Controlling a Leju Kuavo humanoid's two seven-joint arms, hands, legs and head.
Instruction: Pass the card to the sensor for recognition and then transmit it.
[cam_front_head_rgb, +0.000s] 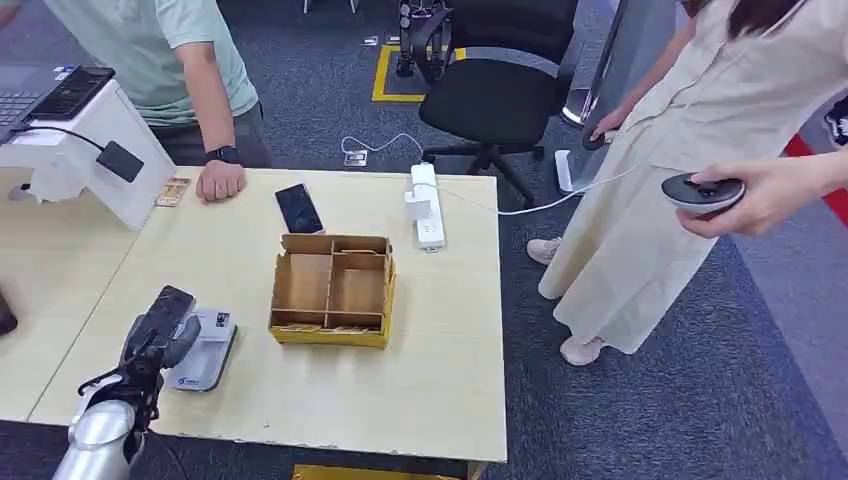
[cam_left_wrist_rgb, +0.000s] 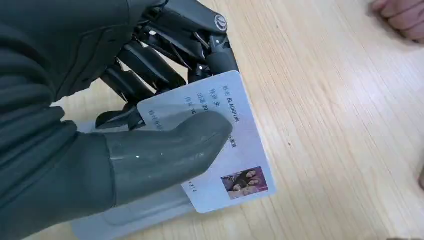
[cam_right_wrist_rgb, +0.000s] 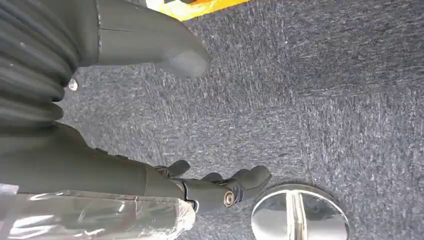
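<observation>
My left hand (cam_front_head_rgb: 160, 330) hovers at the table's front left, over the white card sensor (cam_front_head_rgb: 206, 352). In the left wrist view the hand (cam_left_wrist_rgb: 150, 125) pinches a pale blue ID card (cam_left_wrist_rgb: 235, 150) between thumb and fingers; the card has printed text and a small photo, and lies just above the sensor's pale top (cam_left_wrist_rgb: 145, 212). My right hand (cam_right_wrist_rgb: 200, 185) hangs over grey carpet with its fingers apart and nothing in them.
A cardboard divider box (cam_front_head_rgb: 333, 290) stands mid-table, with a black phone (cam_front_head_rgb: 298, 208) and a white power strip (cam_front_head_rgb: 427, 206) behind it. One person's fist (cam_front_head_rgb: 220, 182) rests on the far edge. Another person (cam_front_head_rgb: 700, 170) stands to the right holding a round black device (cam_front_head_rgb: 703, 192).
</observation>
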